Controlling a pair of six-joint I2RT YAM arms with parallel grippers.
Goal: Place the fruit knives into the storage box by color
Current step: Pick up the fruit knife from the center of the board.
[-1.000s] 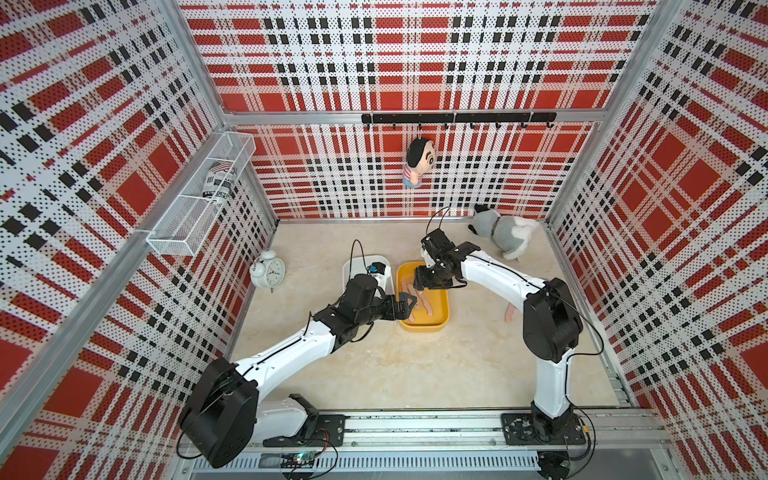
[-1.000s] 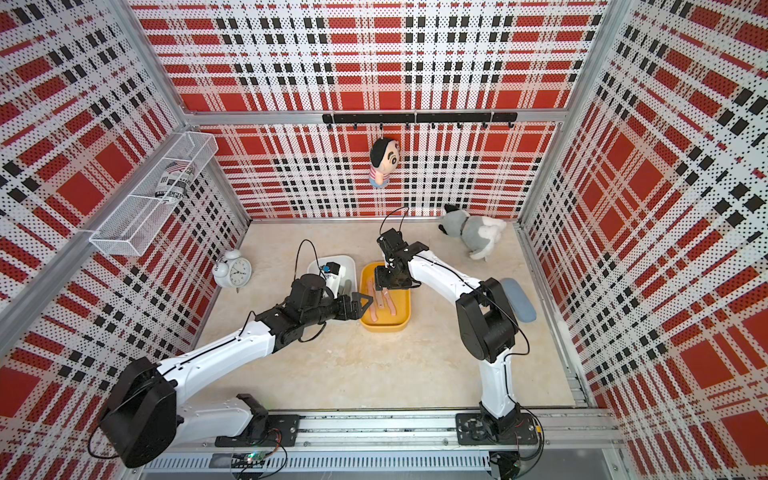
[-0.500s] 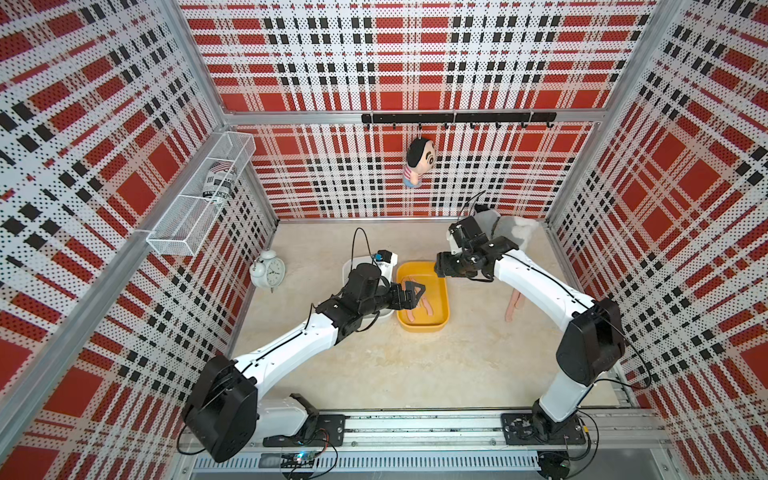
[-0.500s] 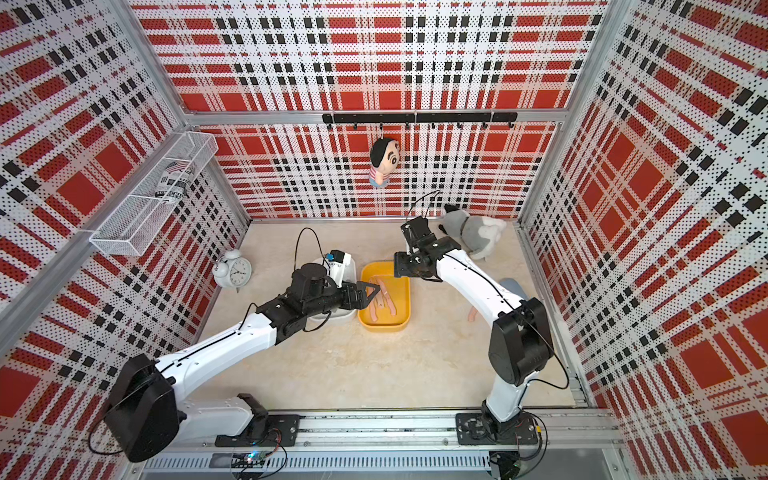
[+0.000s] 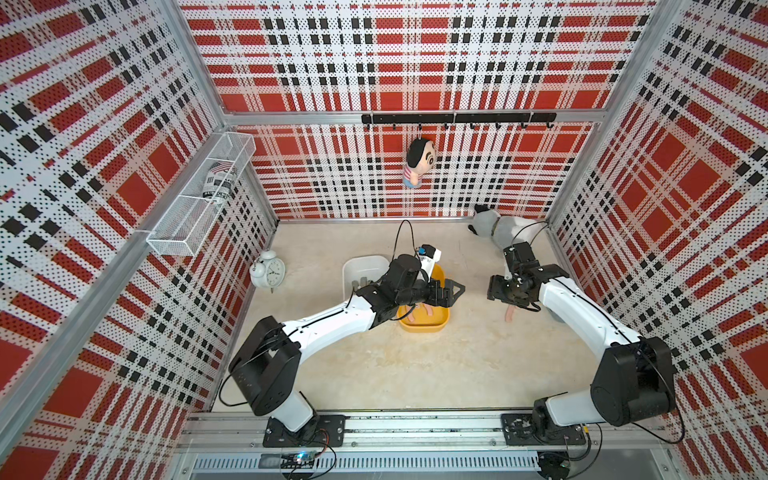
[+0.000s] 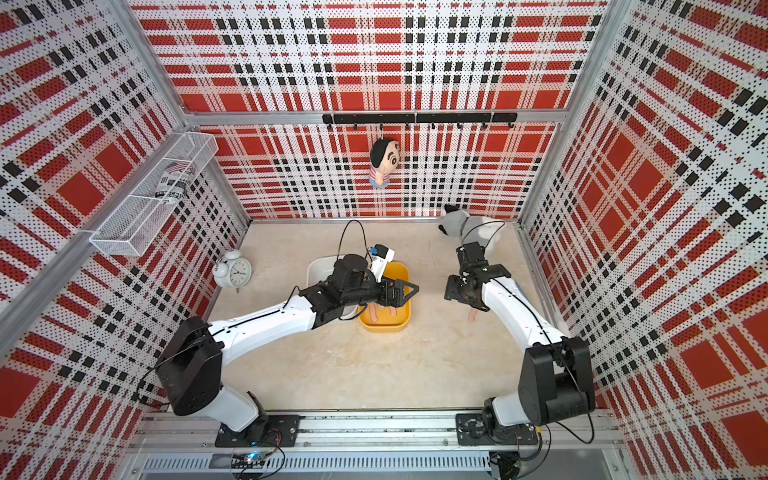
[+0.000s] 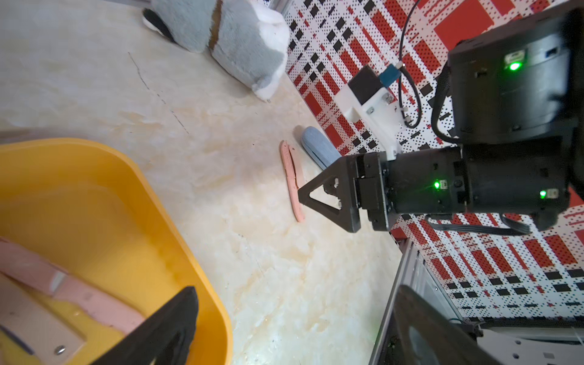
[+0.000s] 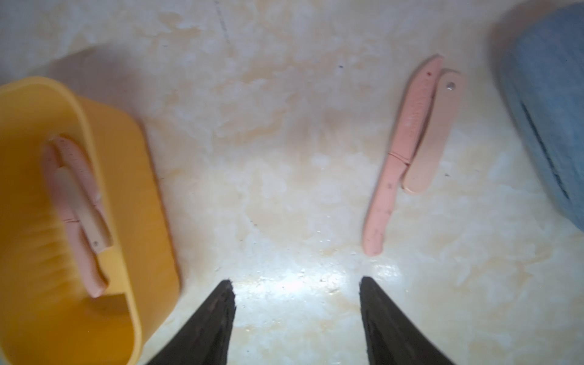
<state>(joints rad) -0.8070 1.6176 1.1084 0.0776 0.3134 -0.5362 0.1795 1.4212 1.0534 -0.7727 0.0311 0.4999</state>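
Pink knife (image 8: 399, 151): flat on the counter (image 8: 284, 142), at 3 o'clock of the yellow box (image 8: 148, 202); a paler strip (image 8: 433, 132) touches its side and a blue case (image 8: 543, 110) lies just beyond.
Boxed knives (image 8: 79, 202): pink ones already in the yellow box.
White box (image 5: 361, 262): just beside the yellow box at 9 o'clock, mostly hidden under the left arm.
Change: the right tool (image 8: 295, 282) was over the yellow box a second ago and has swung out to 3 o'clock. The left tool (image 5: 451, 291) has slid from the box's 9 o'clock side to its 3 o'clock rim.
Meaning: a delivery looks finished, and this knife is probably next.
Right tool state: jaws partly apart and empty, above the counter near the knife without touching it.
Left tool state: jaws wide, holding nothing.
Right arm pose: elbow low at 5 o'clock, forearm reaching toward 10 o'clock, wrist tipped down.
Left arm pose: stretched from 7 o'clock toward 2 o'clock, tool roughly level.
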